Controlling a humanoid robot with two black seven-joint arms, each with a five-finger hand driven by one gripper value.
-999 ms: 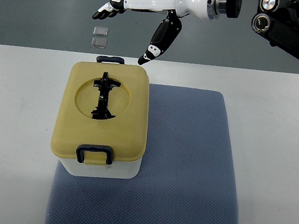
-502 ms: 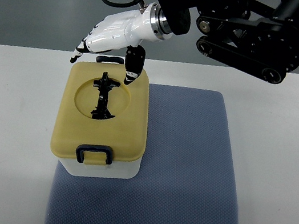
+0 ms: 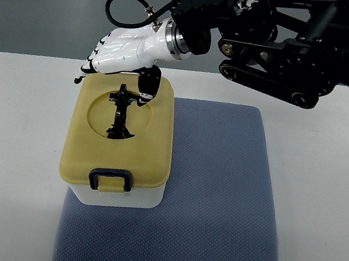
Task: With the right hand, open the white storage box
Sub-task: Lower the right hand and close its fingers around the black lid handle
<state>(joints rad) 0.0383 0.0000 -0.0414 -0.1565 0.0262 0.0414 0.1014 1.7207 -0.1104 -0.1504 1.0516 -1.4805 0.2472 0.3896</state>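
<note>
The white storage box (image 3: 149,198) stands on the left part of a blue mat (image 3: 217,192). Its yellow lid (image 3: 148,146) is closed, with a black handle (image 3: 121,113) folded in a round recess and a black latch (image 3: 110,179) at the near edge. My right hand (image 3: 117,74), white with black fingertips, lies over the lid's far edge. Its thumb (image 3: 146,87) hovers over the lid beside the handle's far end. Its fingers hang over the far left corner, relaxed, holding nothing I can see. The far latch is hidden under the hand. The left arm is out of view.
The box and mat lie on a white table (image 3: 10,142). My right arm's black links (image 3: 284,45) span the top right above the table's far edge. A black cable loop (image 3: 124,10) sticks up behind the wrist.
My right hand has come down and toward the box from above the floor beyond the table, turning palm down. It now hovers over the lid's far edge and covers the far latch.
</note>
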